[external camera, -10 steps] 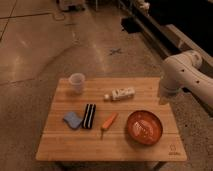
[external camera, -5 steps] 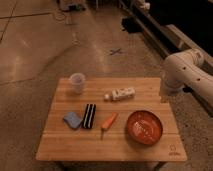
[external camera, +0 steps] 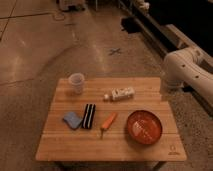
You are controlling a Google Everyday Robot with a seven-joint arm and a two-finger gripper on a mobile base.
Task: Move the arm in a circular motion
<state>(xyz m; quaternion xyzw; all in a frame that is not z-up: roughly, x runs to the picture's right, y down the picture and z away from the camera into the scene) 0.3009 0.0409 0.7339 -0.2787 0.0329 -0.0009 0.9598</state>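
Observation:
The arm (external camera: 189, 70) is a large glossy white robot arm of thick rounded segments. It reaches in from the right edge of the camera view and bends down beside the far right corner of the wooden table (external camera: 150, 150). The gripper (external camera: 171, 87) is at the arm's lower end, just off the table's right edge, level with the white bottle (external camera: 120, 93). It holds nothing that I can see.
On the table stand a clear plastic cup (external camera: 76, 82), a blue sponge (external camera: 72, 119), a black-and-white striped bar (external camera: 89, 115), a carrot (external camera: 108, 122) and a red bowl (external camera: 144, 126). A dark rail (external camera: 165, 35) runs along the floor behind, at the right.
The arm's lower end has moved a little to the right and farther back, away from the table's corner. The objects on the table have not moved.

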